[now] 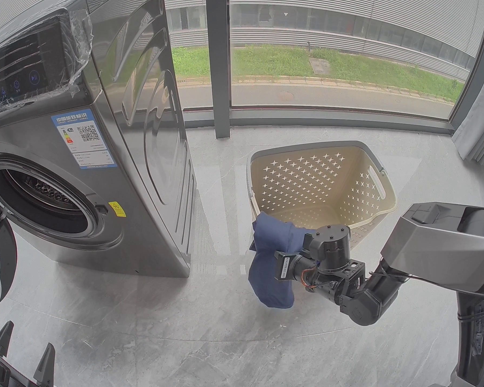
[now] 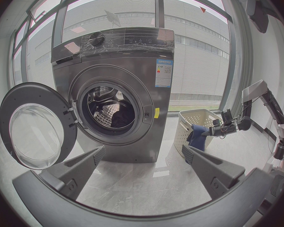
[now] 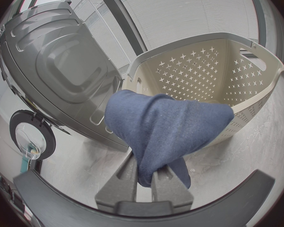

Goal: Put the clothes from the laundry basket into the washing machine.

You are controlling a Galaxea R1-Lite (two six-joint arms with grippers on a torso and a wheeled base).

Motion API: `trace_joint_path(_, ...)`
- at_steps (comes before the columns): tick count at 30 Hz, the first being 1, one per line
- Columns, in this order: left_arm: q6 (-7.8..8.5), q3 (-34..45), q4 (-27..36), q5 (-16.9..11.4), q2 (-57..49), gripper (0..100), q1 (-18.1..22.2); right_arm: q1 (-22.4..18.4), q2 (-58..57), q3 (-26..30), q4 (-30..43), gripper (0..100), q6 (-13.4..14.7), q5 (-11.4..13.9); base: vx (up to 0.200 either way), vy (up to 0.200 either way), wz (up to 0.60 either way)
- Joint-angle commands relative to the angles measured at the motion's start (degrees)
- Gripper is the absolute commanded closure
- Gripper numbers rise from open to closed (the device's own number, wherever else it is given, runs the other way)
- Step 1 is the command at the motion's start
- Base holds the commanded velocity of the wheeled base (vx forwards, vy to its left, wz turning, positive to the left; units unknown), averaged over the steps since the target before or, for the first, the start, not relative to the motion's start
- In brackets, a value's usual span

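Six items, largest first.

Floor (image 1: 145, 307): lying bare between the machine's front and the basket, and giving open room across that stretch.

Washing machine (image 1: 140, 151): standing at the left beside the window (image 1: 333, 55), with its front facing the left gripper. Door (image 2: 38, 125): hanging swung fully outward on the side away from the basket, leaving the drum mouth (image 1: 43, 200) unblocked. Dark fabric (image 2: 120, 119): lying inside the drum.

Laundry basket (image 1: 306, 184): sitting on the floor near the machine's side panel, with a narrow strip of floor separating the two edges.

Right arm (image 1: 441, 243): reaching in from the right with its elbow raised high. Forearm running roughly level toward the machine, and wrist hanging at the basket's near rim.

Blue garment (image 1: 271, 291): hanging from the clamp, draping outside the basket's near corner on the machine side. Lower end dangling free above the floor. Contact with the rim not being resolvable.

Right gripper (image 3: 144, 177): clamping tight on a fold of the blue garment, with both fingers pressing together on the cloth.

Left gripper (image 2: 142, 150): hovering low at the near left, well apart from the basket. Pointing at the drum mouth, with fingers (image 1: 44, 357) standing wide apart.
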Motion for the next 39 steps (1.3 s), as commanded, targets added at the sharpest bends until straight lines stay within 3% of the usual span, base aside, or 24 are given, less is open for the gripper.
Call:
trace_joint_path(1, -0.13, 1.01, -0.01, 0.00, -0.75, 0, 0.01, 1.85, -9.03, 5.51, -0.37, 100, 0.04, 0.11, 0.000, 0.000, 0.00)
trace_joint_path(5, -0.30, 1.01, -0.01, 0.00, -0.75, 0, 0.01, 2.38, -11.76, 6.65, -0.29, 100, 0.04, 0.11, 0.000, 0.000, 0.00)
trace_joint_path(6, -0.30, 1.01, -0.01, 0.00, -0.75, 0, 0.01, 3.96, -21.60, 10.17, 0.68, 100, -0.05, 0.20, 0.000, 0.000, 0.00)
trace_joint_path(10, -0.30, 1.01, -0.01, 0.00, -0.75, 0, 0.01, 7.30, -33.73, 16.76, 1.91, 100, -1.55, 2.13, 0.000, 0.000, 0.00)
trace_joint_path(13, -0.30, 1.01, -0.01, 0.00, -0.75, 0, 0.01, 8.71, -40.76, 18.69, 4.90, 100, -3.13, 3.19, 0.000, 0.000, 0.00)
trace_joint_path(19, -0.21, 1.01, -0.01, 0.00, -0.75, 0, 0.01, 8.89, -51.57, 21.15, 5.87, 100, -2.60, 4.51, 0.000, 0.000, 0.00)
trace_joint_path(23, -0.13, 1.01, -0.09, 0.00, -0.75, 0, 0.01, 9.59, -54.12, 21.95, 5.25, 100, -3.22, 6.44, 0.000, 0.000, 0.00)
trace_joint_path(39, -0.04, 1.01, -0.01, -0.09, -0.75, 0, 0.01, 10.64, -55.44, 23.53, 4.20, 100, -3.83, 6.88, -0.200, 0.000, 0.00)
